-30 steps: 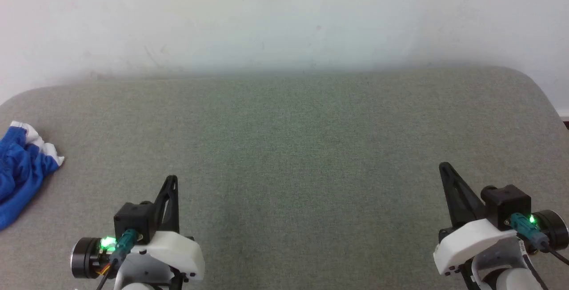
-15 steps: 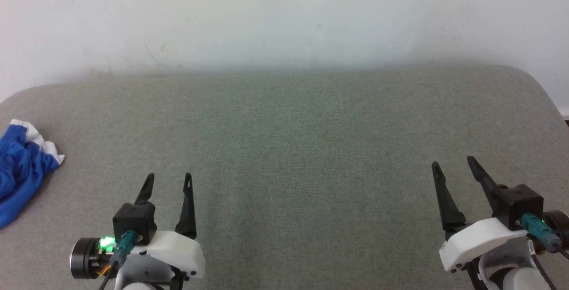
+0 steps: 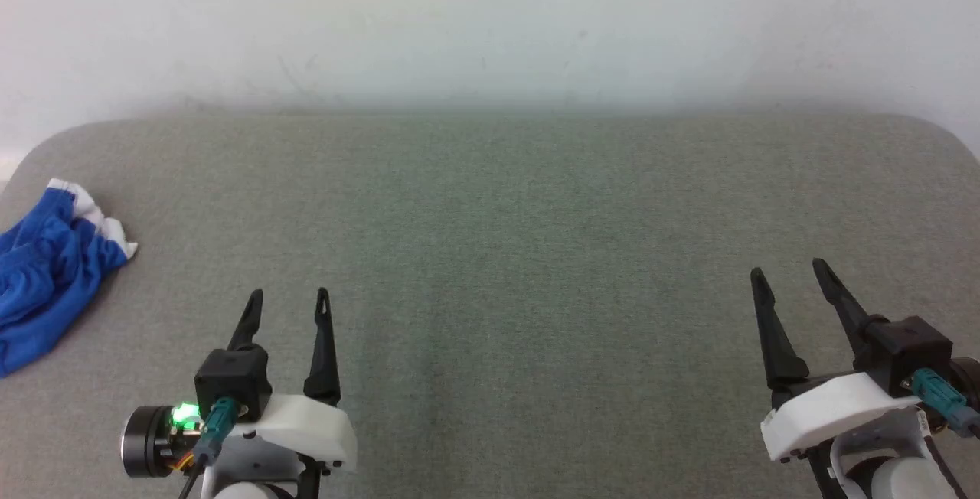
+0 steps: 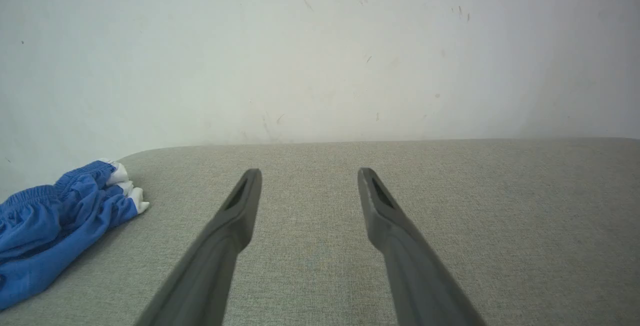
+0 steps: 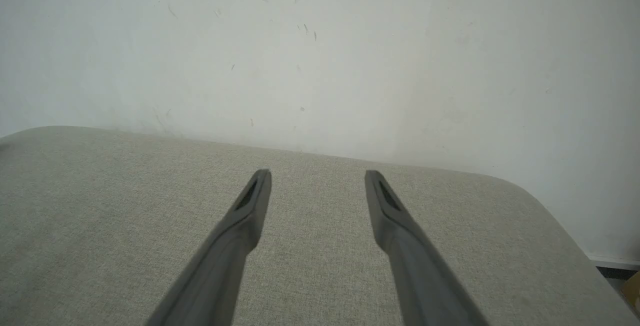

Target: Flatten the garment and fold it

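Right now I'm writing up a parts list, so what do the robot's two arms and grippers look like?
The left gripper and right gripper match: two long, thin black jaws tapering to points, with a slot near each tip, on a white moulded housing. Each carries a black box with a teal plug and cable. A green light glows on the left one.

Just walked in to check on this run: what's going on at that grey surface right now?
Nothing is being handled yet. The blue shorts lie crumpled at the left edge of the grey padded surface. The left gripper and right gripper are both open and empty, well apart from the shorts. Flattening and folding have not begun.
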### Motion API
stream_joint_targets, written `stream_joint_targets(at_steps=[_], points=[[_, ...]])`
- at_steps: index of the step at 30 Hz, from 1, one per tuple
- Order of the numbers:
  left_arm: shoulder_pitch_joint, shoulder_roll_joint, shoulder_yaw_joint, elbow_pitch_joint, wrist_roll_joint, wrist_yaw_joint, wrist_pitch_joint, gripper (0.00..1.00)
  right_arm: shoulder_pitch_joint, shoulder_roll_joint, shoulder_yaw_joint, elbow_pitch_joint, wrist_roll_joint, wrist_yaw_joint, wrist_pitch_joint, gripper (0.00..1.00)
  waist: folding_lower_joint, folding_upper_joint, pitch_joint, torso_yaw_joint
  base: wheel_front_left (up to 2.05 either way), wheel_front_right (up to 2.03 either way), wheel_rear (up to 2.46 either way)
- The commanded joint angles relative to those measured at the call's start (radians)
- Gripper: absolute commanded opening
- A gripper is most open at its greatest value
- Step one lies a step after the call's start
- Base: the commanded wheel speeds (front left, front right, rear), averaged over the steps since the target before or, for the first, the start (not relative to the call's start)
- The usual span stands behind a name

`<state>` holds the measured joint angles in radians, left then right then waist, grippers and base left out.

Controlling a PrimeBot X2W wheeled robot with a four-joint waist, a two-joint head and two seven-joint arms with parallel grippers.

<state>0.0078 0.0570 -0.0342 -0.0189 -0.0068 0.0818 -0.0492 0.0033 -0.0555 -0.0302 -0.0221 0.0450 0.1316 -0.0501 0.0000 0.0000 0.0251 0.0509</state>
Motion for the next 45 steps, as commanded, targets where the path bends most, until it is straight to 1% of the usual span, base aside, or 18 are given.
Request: stream_joint_targets(at_steps=[1, 6, 25, 38, 45], points=[[-0.024, 0.003, -0.004, -0.008, 0.003, 0.013, -0.012, 1.0, -0.019, 0.001, -0.003, -0.009, 0.007, 0.0, -0.011, 1.0, 0.0, 0.0, 0.007, 0.017, 0.0, 0.0, 0.0], [-0.026, 0.004, -0.007, -0.012, 0.001, 0.028, -0.02, 1.0, -0.023, 0.002, -0.002, -0.014, 0.009, 0.0, -0.019, 1.0, 0.0, 0.0, 0.011, 0.043, 0.0, 0.0, 0.0], [-0.027, 0.002, 0.0, -0.026, -0.01, 0.085, -0.06, 1.0, -0.028, 0.002, -0.005, -0.027, 0.024, 0.0, -0.059, 1.0, 0.0, 0.0, 0.026, 0.187, 0.0, 0.0, 0.0], [-0.032, 0.0, 0.037, -0.039, -0.013, 0.121, -0.087, 1.0, -0.035, 0.003, -0.013, -0.042, 0.03, 0.0, -0.086, 1.0, 0.0, 0.0, 0.044, 0.288, 0.0, 0.0, 0.0], [-0.047, 0.008, 0.08, -0.038, -0.015, 0.139, -0.102, 1.0, -0.043, 0.003, -0.013, -0.05, 0.032, -0.001, -0.101, 1.0, 0.0, 0.0, 0.061, 0.329, 0.0, 0.0, 0.0]])
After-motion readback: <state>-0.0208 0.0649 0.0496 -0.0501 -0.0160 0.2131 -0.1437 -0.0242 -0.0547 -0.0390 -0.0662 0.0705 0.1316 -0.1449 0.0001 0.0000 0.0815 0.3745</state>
